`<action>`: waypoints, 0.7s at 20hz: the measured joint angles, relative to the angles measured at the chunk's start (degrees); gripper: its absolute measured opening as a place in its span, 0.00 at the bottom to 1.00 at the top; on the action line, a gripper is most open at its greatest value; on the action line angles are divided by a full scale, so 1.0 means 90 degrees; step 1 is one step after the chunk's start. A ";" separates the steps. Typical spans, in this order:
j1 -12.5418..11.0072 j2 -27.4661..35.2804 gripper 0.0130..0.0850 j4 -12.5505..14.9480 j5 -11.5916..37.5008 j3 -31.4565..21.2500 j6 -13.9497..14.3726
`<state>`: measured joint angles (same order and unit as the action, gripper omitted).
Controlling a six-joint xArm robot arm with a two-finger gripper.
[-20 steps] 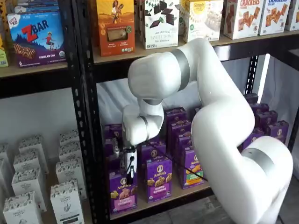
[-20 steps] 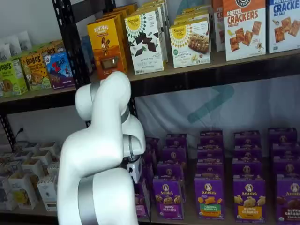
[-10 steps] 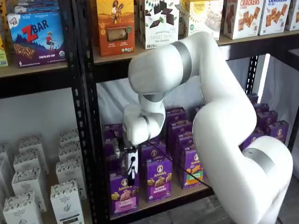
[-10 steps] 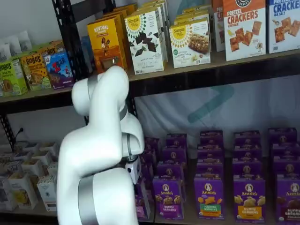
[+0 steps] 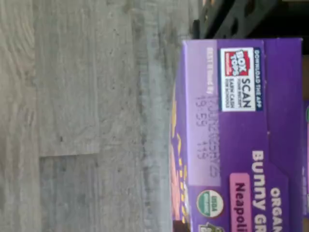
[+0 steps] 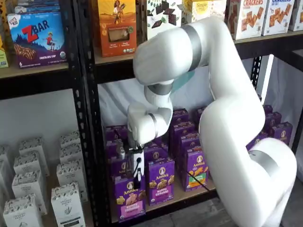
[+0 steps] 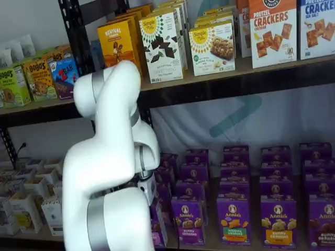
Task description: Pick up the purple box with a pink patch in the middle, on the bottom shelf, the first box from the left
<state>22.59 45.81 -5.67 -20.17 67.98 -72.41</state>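
Observation:
The purple box (image 6: 129,198) with its pink patch hangs from my gripper at the left end of the bottom shelf (image 6: 189,195), at the front edge. My gripper (image 6: 136,174) comes down onto its top, its black fingers shut on the box. In a shelf view my white arm hides most of the purple box (image 7: 158,230), and only the gripper's white body shows there. The right half of the wrist view is filled by the purple box's top (image 5: 241,135), which carries a Box Tops mark and a pink label.
More purple boxes (image 6: 161,182) stand in rows to the right of and behind the held one. A black perforated post (image 6: 90,142) rises just to its left, with white cartons (image 6: 66,203) beyond it. Grey plank floor (image 5: 87,116) lies below. An upper shelf (image 6: 118,54) of boxes hangs overhead.
The arm's elbow has risen. The gripper and the purple box have shifted a little to the right and forward, toward the shelf's front edge.

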 joint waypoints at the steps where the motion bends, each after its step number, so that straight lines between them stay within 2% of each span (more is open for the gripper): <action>1: -0.0004 -0.0125 0.28 -0.0011 -0.0016 -0.0135 -0.0015; 9: -0.0068 -0.1072 0.28 0.0120 -0.0018 -0.1150 0.0044; 14: -0.0141 -0.1825 0.28 -0.0146 -0.0191 -0.1781 -0.0266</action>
<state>21.32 29.39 -6.99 -21.89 51.95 -74.81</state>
